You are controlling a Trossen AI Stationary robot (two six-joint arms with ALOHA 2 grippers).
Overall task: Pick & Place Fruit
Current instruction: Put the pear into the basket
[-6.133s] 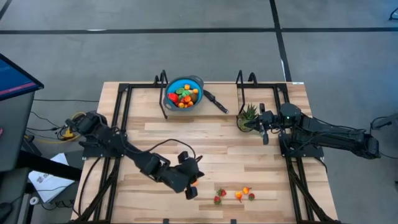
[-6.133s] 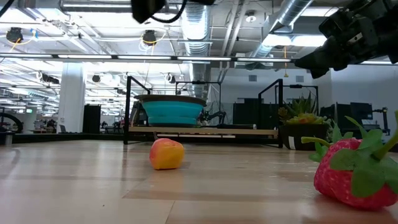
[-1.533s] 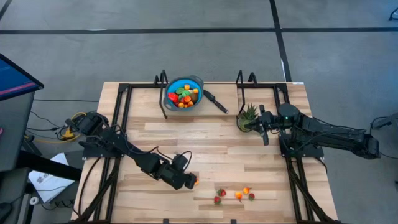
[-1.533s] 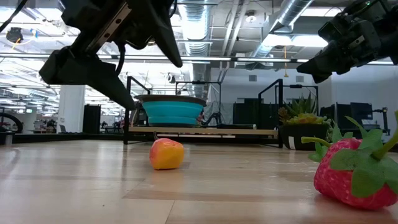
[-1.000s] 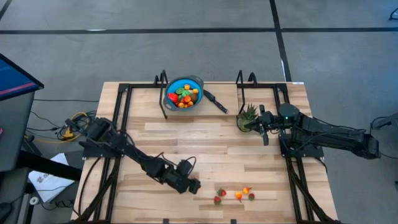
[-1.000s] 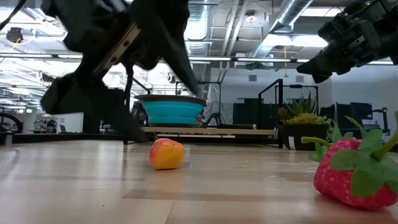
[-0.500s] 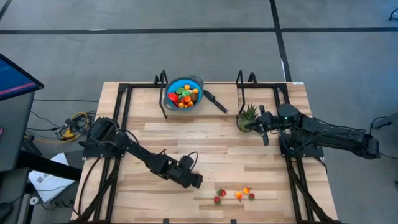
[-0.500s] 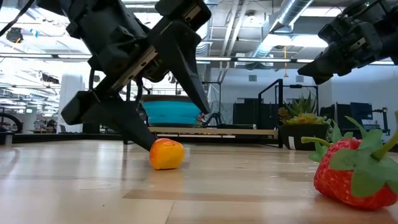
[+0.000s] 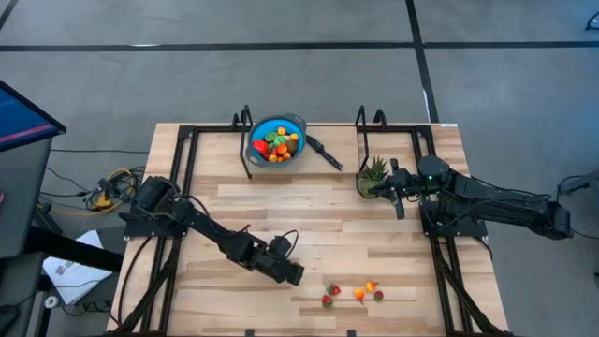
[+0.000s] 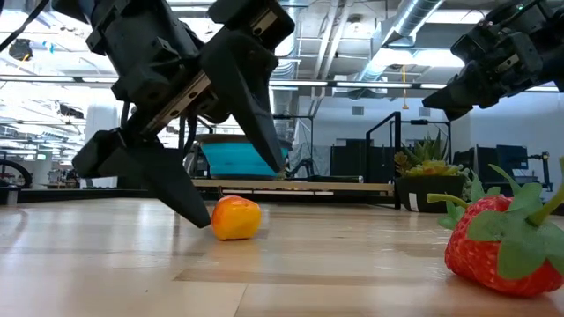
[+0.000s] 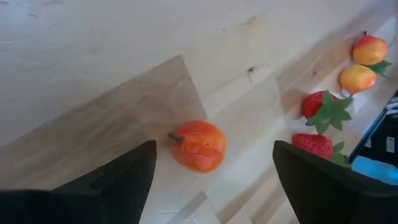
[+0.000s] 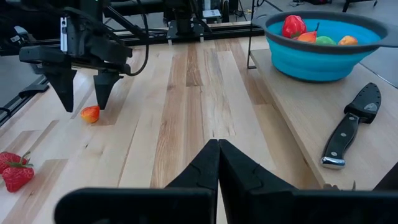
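One orange fruit (image 11: 198, 145) is what your left gripper (image 10: 204, 189) is on right now, and compared with half a second back not much has changed: the arm has settled a touch lower, so in the low view one finger tip sits almost on the wood just beside the fruit and the other hangs just behind it. Go back six seconds and that gripper was up high, barely in the low view at all.

Your jaws are spread wide with nothing in them. The fruit sits on the table (image 9: 328, 225) between the two fingers (image 11: 112, 180), not gripped, near the front edge and left of centre. It's roundish, so no real long axis; the little stem end points toward one finger in the left wrist view.

Off to the side of it, near the front edge, you've got the loose cluster: three strawberries (image 11: 323, 109) and two small peach-coloured pieces (image 11: 359, 78). The blue bowl (image 9: 278, 140) at the back holds more fruit, with a knife (image 9: 326, 153) just beside it.

Your right gripper (image 9: 397, 190) hasn't moved, parked by the green plant (image 9: 372, 174), jaws pressed together and empty.
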